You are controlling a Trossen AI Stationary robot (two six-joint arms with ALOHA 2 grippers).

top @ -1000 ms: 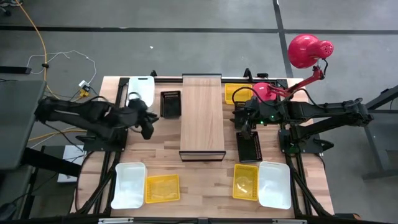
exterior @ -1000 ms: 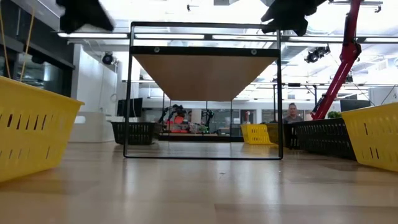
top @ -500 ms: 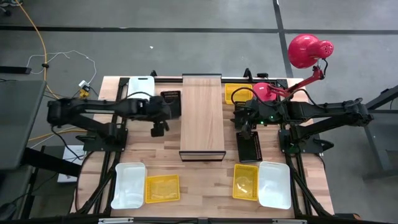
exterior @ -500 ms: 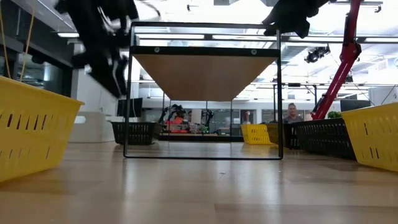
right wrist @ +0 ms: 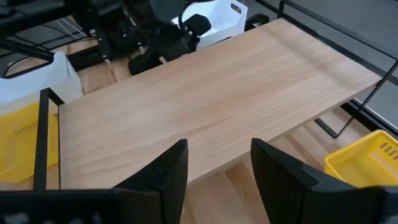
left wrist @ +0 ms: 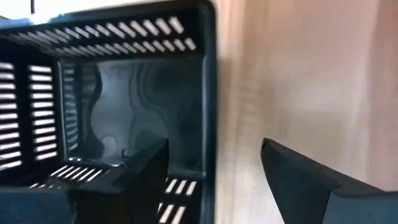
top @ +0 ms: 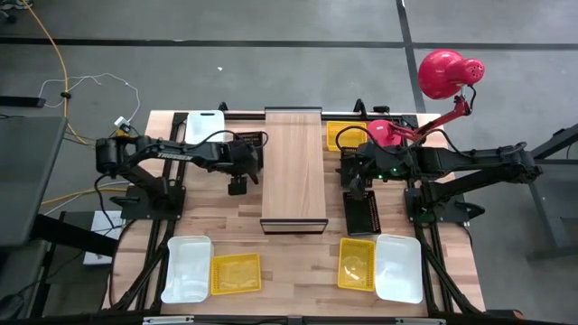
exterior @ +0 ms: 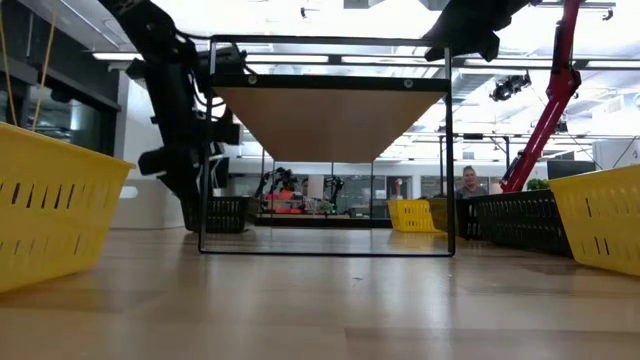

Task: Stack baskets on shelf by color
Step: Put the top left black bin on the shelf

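My left gripper (top: pixel 240 171) is open over the near end of a black mesh basket (top: pixel 248 149) left of the shelf (top: pixel 293 167). In the left wrist view one finger (left wrist: pixel 146 171) stands inside the basket (left wrist: pixel 106 118) and the other (left wrist: pixel 298 180) outside, with the rim of its wall (left wrist: pixel 210 93) between them and nothing touching. My right gripper (top: pixel 354 176) is open and empty, above the table right of the shelf, and its wrist view looks across the bare shelf board (right wrist: pixel 211 106). A second black basket (top: pixel 361 212) lies on the table just near of it.
A white basket (top: pixel 206 125) and a yellow one (top: pixel 343 135) lie at the far corners beside the shelf. Near the front edge lie a white (top: pixel 187 268), two yellow (top: pixel 235 273) (top: pixel 356 264) and another white basket (top: pixel 398 266). A red lamp (top: pixel 447 72) stands far right.
My left gripper has gone toward the table's right edge and down, from beside the left frame to the black basket next to the shelf. Its fingers now stand astride the basket's wall. The baskets have kept their places.
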